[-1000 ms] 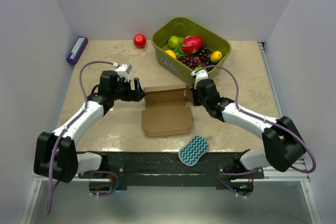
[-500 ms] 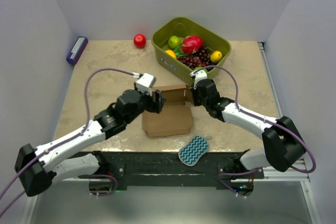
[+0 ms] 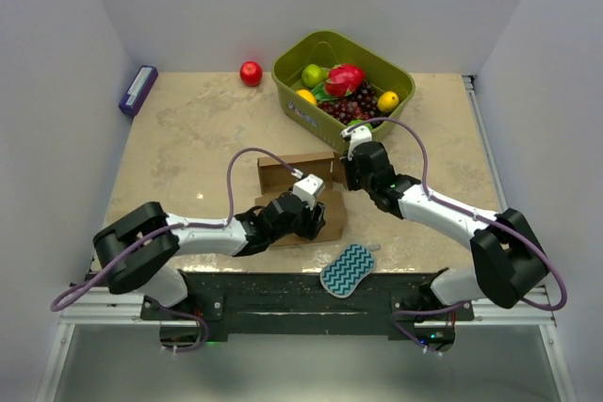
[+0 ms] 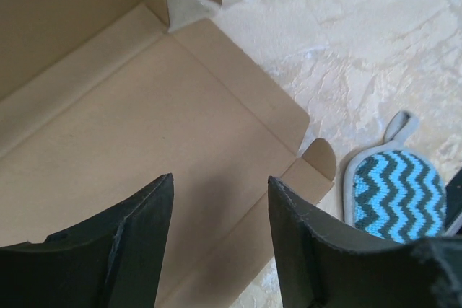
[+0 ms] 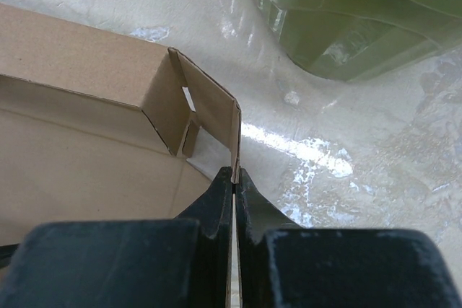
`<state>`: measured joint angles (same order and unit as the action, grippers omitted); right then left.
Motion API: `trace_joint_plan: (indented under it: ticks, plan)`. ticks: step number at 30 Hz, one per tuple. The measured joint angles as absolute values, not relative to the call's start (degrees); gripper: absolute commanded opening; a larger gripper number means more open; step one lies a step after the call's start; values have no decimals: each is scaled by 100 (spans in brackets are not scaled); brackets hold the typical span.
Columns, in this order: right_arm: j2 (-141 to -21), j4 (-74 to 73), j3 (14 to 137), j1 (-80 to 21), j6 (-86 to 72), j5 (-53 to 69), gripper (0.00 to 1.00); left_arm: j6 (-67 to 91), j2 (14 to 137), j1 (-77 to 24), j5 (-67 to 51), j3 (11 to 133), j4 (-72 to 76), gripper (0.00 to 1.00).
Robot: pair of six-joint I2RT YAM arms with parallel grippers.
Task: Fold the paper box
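Robot test cell, laboratory type. Plain white walls enclose a stone-patterned surface on three sides. A left arm and a right arm, both trailing cables, are bolted to a black rail at the near edge. Props on the surface: basket of fruit, sponge, paper box.

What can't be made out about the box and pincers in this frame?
- Top view: left pincer tips hidden beneath its own wrist, which also covers part of the paper box.
- Left wrist view: box walls cut off by the top edge.
- Right wrist view: green basket contents cut off above.
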<state>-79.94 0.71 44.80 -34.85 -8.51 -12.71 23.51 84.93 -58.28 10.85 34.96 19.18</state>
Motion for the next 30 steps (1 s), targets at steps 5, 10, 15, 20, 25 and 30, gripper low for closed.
trace_joint_plan:
  ticks: [5, 10, 15, 20, 25, 30]
  plan:
    - [-7994, 47, 4491, -3485, -858, -1271, 0, 2451, 9078, -5927, 1131, 3417, 2274, 54]
    - [-7994, 34, 4497, -3485, -897, -1273, 0, 2600, 9419, -5940, 1326, 3422, 2456, 46]
    - [-7999, -130, 4609, -3485, -974, -1293, 0, 2759, 9688, -5940, 1487, 3474, 2827, 41]
    - [-8001, -445, 4803, -3485, -1192, -1295, 0, 2928, 9904, -5940, 1577, 3518, 3146, 38]
    - [-8001, -716, 4923, -3487, -1354, -1343, 0, 2993, 10007, -5940, 1592, 3557, 3275, 38]
    - [-8025, -814, 4952, -3546, -1483, -1459, 0, 3004, 10051, -5940, 1592, 3590, 3315, 38]
